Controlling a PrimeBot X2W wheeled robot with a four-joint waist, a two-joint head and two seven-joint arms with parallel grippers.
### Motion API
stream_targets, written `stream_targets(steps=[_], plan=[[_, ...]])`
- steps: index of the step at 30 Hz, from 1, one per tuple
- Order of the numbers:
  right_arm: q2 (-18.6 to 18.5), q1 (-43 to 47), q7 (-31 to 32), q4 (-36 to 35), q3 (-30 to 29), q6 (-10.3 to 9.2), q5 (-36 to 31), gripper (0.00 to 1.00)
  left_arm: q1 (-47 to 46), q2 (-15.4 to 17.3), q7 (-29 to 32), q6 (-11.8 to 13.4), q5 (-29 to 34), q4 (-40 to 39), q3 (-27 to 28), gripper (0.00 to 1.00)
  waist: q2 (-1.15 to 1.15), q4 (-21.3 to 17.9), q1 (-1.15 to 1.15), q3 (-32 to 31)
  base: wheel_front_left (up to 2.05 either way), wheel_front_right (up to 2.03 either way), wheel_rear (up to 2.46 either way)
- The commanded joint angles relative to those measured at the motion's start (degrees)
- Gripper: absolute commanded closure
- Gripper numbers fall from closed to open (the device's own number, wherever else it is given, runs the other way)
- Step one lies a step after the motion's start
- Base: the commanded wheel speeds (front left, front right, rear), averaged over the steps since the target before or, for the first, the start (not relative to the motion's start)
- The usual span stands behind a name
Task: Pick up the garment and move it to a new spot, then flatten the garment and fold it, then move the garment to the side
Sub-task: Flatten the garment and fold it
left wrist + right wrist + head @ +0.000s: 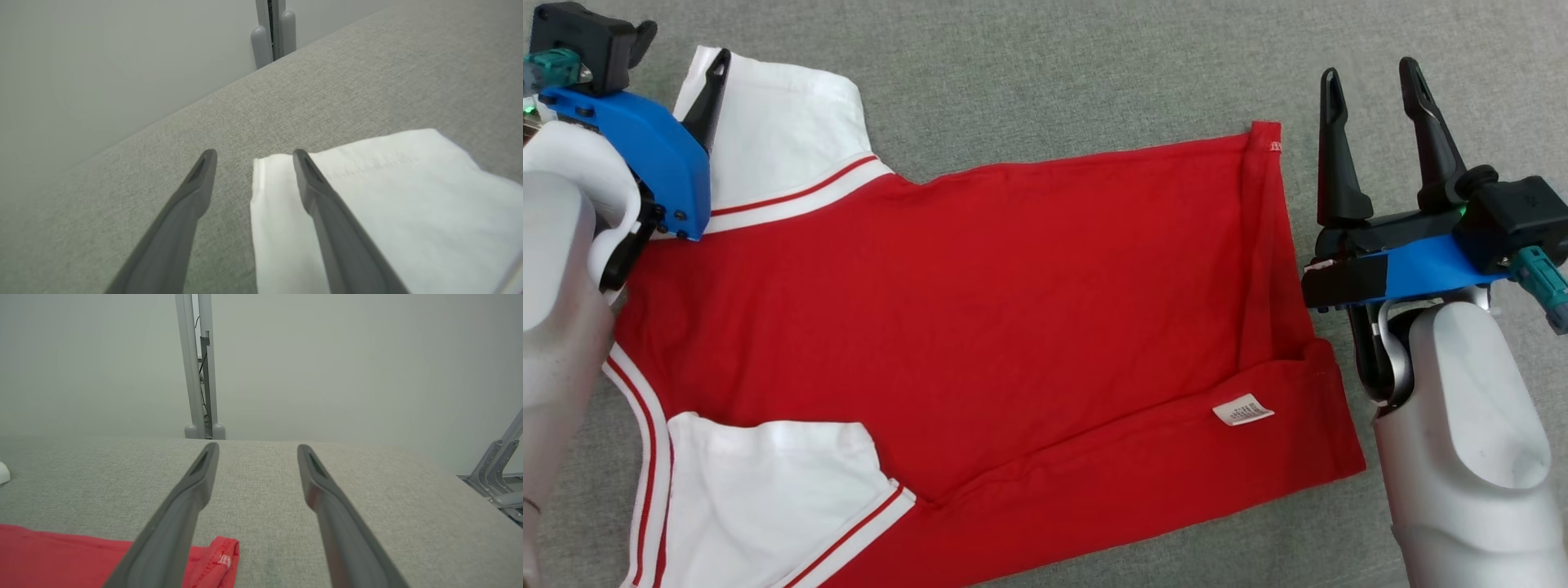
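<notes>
The garment [972,269] is a red shirt with white sleeves and red-striped trim, lying spread out sideways on the grey cloth surface [1054,65]. Its lower edge is folded up, showing a white care label [1243,408]. My left gripper [255,154] is open above the upper white sleeve [388,196]. One finger is over the sleeve's corner and the other over bare surface. My right gripper [1370,73] is open just off the shirt's hem, holding nothing. In the right wrist view the hem corner [220,555] lies under its left finger.
The grey surface ends at a pale wall with a grey upright post [200,375]. A metal frame [498,469] stands beyond the right end. Bare surface stretches above the shirt and to its right.
</notes>
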Motion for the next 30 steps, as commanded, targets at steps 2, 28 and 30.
stream_targets(steps=[2, 28, 30], plan=[[0.32, -0.78, 0.01, 0.04, -0.08, -0.02, -0.34, 0.0, -1.31, 1.11, 1.78, 0.04, -2.08, 0.81, -2.18, 0.0, 0.0, -0.74, -0.01, 0.84, 0.0, 0.0, 0.0], [-4.98, -4.11, 11.26, 7.04, 6.35, -0.03, 2.83, 0.0, -6.48, 3.98, 3.31, 0.04, -19.1, -0.67, -19.64, 1.0, 0.0, 0.81, -0.01, -0.01, 0.0, 0.0, 0.0], [-5.47, -3.9, 14.62, 8.14, 7.36, -0.03, 3.52, 0.0, -6.97, 3.71, 2.33, 0.04, -19.51, -0.56, -20.47, 1.0, 0.0, 1.37, -0.01, -0.11, 0.0, 0.0, 0.0]])
